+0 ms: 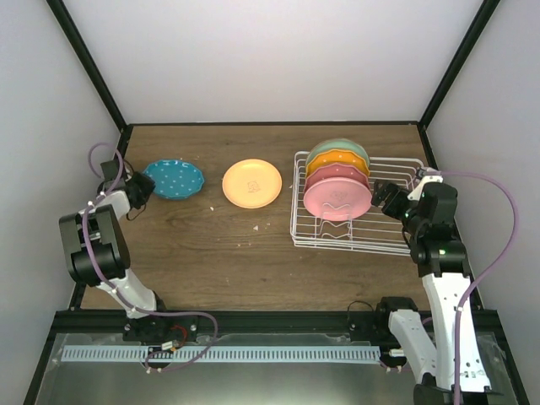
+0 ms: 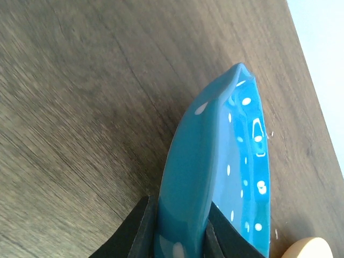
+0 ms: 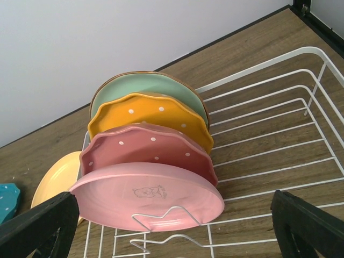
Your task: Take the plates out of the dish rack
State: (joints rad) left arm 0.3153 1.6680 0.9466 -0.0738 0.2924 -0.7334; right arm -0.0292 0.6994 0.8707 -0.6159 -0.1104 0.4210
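Observation:
The white wire dish rack (image 1: 396, 221) stands at the right and holds the mint green (image 1: 339, 152), dotted orange (image 1: 337, 162), dotted maroon (image 1: 337, 175) and pink (image 1: 336, 199) plates on edge at its left end. The peach plate (image 1: 251, 183) lies flat on the table. The dotted teal plate (image 1: 175, 179) is low at the table's far left, and my left gripper (image 1: 139, 187) is shut on its rim (image 2: 215, 161). My right gripper (image 1: 384, 198) is open and empty over the rack, facing the pink plate (image 3: 148, 196), with its fingers (image 3: 37, 226) wide apart.
The right two fifths or so of the rack (image 3: 269, 140) hold only bare wires. A black frame post (image 1: 93, 67) and white walls close the table on both sides. Small crumbs (image 1: 257, 226) lie on the wood near the peach plate.

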